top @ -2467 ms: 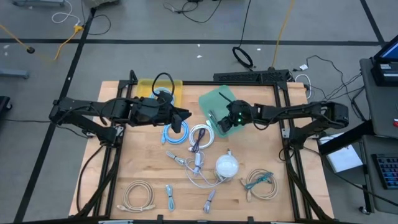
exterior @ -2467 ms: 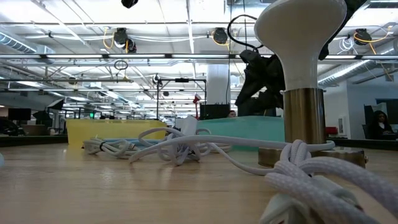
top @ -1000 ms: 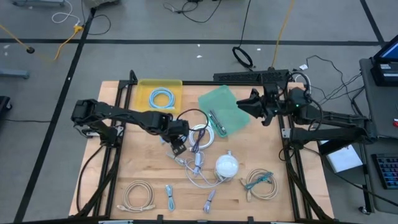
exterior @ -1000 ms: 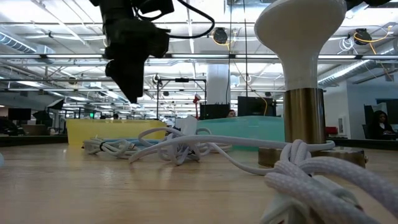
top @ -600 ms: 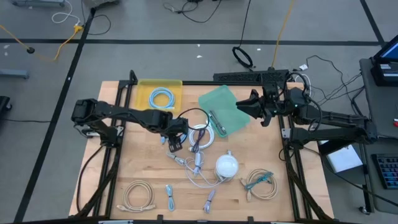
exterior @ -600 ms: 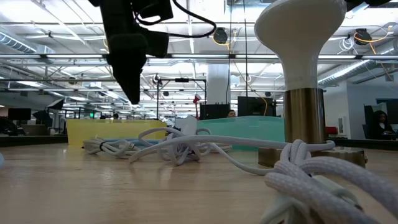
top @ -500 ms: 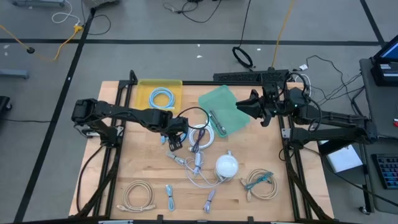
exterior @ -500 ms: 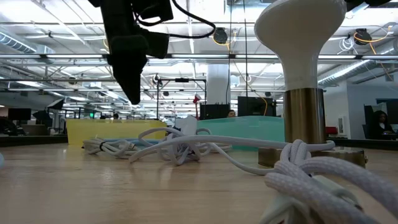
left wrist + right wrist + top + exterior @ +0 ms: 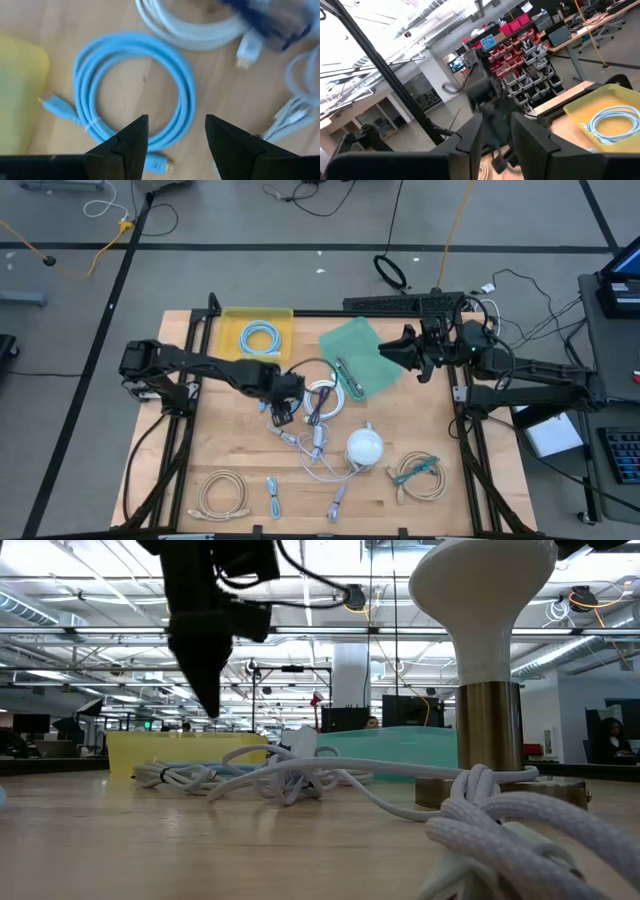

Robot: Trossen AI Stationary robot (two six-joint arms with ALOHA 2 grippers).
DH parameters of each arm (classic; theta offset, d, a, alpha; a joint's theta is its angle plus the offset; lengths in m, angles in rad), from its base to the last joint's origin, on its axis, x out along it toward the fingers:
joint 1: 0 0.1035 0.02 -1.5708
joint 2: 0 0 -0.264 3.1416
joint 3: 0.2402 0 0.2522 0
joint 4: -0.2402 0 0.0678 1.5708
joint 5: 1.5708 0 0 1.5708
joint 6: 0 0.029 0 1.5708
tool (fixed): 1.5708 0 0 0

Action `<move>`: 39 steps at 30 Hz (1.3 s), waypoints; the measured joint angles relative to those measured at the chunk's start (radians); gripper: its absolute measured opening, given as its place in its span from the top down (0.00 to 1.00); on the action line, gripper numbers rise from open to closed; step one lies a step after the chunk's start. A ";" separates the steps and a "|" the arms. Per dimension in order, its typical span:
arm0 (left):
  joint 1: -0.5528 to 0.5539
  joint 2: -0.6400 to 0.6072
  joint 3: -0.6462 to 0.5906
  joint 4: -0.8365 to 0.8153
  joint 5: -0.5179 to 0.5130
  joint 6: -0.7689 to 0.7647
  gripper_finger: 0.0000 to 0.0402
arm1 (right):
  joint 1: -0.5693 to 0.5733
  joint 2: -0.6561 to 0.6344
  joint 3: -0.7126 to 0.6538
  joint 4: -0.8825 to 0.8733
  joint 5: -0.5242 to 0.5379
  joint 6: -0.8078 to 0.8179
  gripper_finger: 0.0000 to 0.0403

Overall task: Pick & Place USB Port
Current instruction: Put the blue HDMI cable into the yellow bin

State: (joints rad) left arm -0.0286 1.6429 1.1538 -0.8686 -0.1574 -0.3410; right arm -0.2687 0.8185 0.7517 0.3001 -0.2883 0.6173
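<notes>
I am hovering the left gripper (image 9: 176, 134), jaws spread and empty, over the blue cable coil (image 9: 134, 95), centring one strand before closing.

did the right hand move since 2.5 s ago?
Yes. The right hand has pulled back off the green tray and now sits past that tray's right edge, near the table's back right corner.
</notes>
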 joint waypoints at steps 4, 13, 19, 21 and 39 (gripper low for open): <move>-0.021 0.059 -0.029 0.005 -0.016 -0.019 0.51 | 0.000 0.000 0.000 -0.009 0.001 0.002 0.77; -0.025 0.153 -0.029 0.058 -0.022 0.022 0.51 | 0.001 0.000 0.000 -0.039 0.001 0.003 0.77; -0.021 0.216 -0.026 0.065 -0.027 0.033 0.51 | 0.002 0.000 0.000 -0.037 -0.001 0.014 0.77; -0.017 0.231 -0.024 0.069 -0.024 0.023 0.51 | 0.002 0.000 0.000 -0.036 -0.001 0.018 0.77; 0.030 0.226 -0.027 0.066 0.040 -0.122 0.96 | 0.002 0.000 0.000 -0.036 0.000 0.018 0.77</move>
State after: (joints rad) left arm 0.0017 1.8689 1.1267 -0.8022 -0.1174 -0.4626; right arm -0.2665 0.8188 0.7517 0.2646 -0.2883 0.6357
